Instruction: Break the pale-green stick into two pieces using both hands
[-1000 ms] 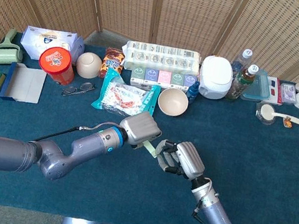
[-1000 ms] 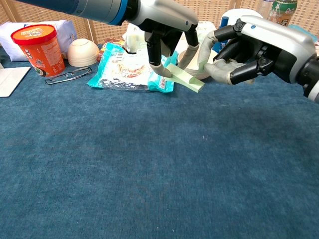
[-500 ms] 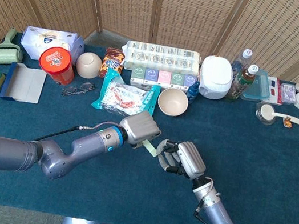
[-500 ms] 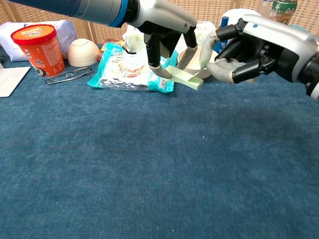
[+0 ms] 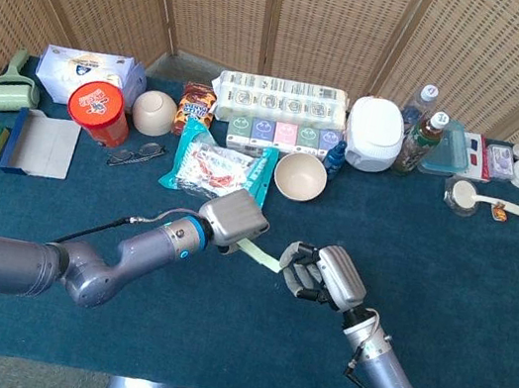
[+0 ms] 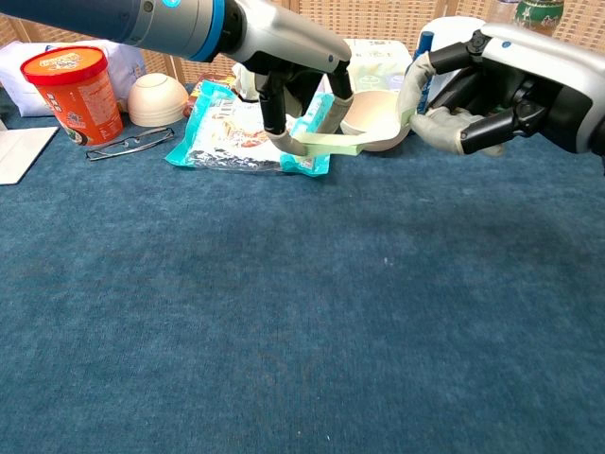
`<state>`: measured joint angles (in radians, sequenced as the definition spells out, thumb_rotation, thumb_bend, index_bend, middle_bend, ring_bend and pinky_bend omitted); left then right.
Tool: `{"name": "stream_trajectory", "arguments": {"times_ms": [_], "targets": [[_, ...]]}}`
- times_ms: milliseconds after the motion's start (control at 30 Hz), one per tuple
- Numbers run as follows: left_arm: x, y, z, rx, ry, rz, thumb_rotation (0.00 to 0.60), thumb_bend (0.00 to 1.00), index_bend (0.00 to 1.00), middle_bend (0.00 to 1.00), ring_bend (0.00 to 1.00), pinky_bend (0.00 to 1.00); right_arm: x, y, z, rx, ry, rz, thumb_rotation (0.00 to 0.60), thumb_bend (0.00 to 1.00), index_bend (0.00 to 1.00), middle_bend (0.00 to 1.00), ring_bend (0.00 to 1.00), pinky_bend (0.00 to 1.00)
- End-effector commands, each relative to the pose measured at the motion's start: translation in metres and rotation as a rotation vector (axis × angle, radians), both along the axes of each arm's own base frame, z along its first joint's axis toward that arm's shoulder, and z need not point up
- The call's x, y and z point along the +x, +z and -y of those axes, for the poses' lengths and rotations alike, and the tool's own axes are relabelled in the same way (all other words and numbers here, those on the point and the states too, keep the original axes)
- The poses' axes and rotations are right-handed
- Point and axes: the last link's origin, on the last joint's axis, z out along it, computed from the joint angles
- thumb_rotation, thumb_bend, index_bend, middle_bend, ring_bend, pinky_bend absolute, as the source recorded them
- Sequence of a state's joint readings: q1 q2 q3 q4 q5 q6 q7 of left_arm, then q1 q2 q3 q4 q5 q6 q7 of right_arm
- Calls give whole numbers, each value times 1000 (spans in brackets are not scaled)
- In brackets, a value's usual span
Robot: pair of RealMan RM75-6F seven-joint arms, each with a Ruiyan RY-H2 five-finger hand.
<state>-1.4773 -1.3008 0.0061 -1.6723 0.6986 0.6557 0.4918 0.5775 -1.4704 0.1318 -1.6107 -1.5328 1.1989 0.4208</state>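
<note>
We've got a blue cloth table (image 5: 478, 323) in front of wicker screens, and the cream bowl (image 5: 300, 176) near the middle back makes a handy landmark. Just in front of that bowl, the left hand (image 5: 232, 218) is pinching one end of the pale-green stick (image 5: 258, 254), fingers closed on it from above; in the chest view the stick (image 6: 329, 145) sticks out level toward the right, held up off the cloth. The right hand (image 5: 324, 275) sits a bit further in front and to the right of the bowl, fingers curled in tight. From the chest camera its fingers (image 6: 452, 128) look closed on the stick's other end, so we'd say both hands are holding it. Right beside the bowl on the left lies a teal snack bag (image 5: 216, 166). Further left of the bowl there's a pair of glasses (image 5: 134, 154) and an orange tub (image 5: 98, 111).
</note>
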Motion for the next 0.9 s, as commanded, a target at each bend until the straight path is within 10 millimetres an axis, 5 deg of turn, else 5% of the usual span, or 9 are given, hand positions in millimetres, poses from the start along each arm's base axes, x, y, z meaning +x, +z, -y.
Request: {"name": "stream_trajectory", "arguments": {"times_ms": [33,567,667,900], "targets": [[-4,2,-1,3,7,-3,600,385,668,1000,1000,1000,-2,1,0,-3,-5,0,600,493,686,945,1000,858],[-43,20,-3,36,76,5,600,385,668,1000,1000,1000,-24,13,8,-30,-50,-57,600,494,655,929,981,826],[-56,27,-2,56,89,6,600,385,664,1000,1000,1000,-37,18,10,-27,-70,-101,600,494,561,875,914,766],[-82,35,4,86,104,12,600,385,642,1000,997,1000,-62,24,12,-9,-104,-196,600,493,155,571,603,474]]}}
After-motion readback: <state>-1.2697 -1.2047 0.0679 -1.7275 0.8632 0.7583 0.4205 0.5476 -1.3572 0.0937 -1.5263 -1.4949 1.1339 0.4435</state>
